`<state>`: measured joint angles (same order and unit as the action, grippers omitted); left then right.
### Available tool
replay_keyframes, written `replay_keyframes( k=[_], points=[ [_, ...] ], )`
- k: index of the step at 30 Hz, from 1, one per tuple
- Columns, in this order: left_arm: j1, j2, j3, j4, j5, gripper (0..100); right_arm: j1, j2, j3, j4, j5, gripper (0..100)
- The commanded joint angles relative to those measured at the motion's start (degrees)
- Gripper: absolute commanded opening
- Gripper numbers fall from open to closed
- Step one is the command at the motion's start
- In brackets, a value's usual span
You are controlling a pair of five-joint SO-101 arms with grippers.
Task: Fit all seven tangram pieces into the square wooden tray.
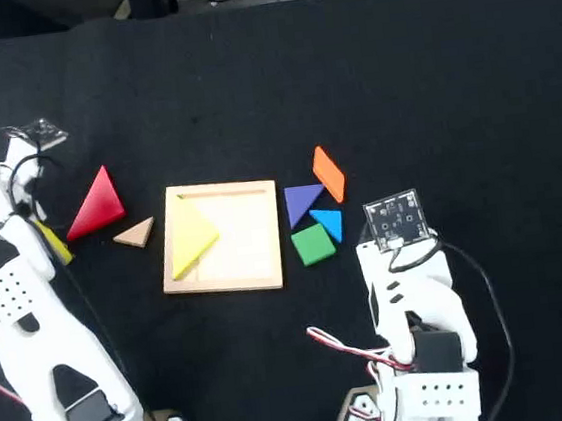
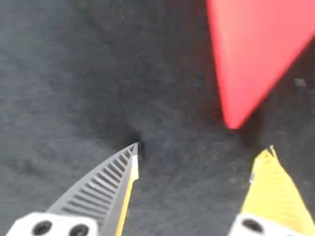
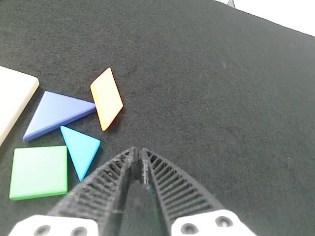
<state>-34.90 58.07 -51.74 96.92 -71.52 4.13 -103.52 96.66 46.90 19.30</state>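
The left pincer (image 2: 199, 164), spread with its tips just short of the red triangle (image 2: 251, 54), should ease forward until that piece sits between them, pinch across its edges, then carry it to the wooden tray (image 1: 249, 244) beyond.

L claw (image 2: 202, 150) spread wide; R claw (image 3: 139, 153) tips pressed together, empty.

The square wooden tray (image 1: 257, 269) lies flat with a yellow triangle (image 1: 191, 238) in its left half. To its left lie a red triangle (image 1: 97, 204) and a small tan triangle (image 1: 137, 234). Clustered at its right are an orange parallelogram (image 1: 328, 173), purple triangle (image 1: 302, 202), blue triangle (image 1: 329, 224) and green square (image 1: 313, 244).
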Motion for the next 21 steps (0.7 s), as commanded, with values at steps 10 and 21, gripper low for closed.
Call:
replay_keyframes(
  k=[10, 21],
  points=[
    [19.2, -1.1, -1.7, 2.5, 17.7, 27, 0.7, -1.8, 0.0, 0.3, -0.3, 1.5],
    [26.6, -1.0, -8.6, 3.9, 30.9, 27, 0.7, -1.8, 0.0, 0.3, -0.3, 1.5]
  ],
)
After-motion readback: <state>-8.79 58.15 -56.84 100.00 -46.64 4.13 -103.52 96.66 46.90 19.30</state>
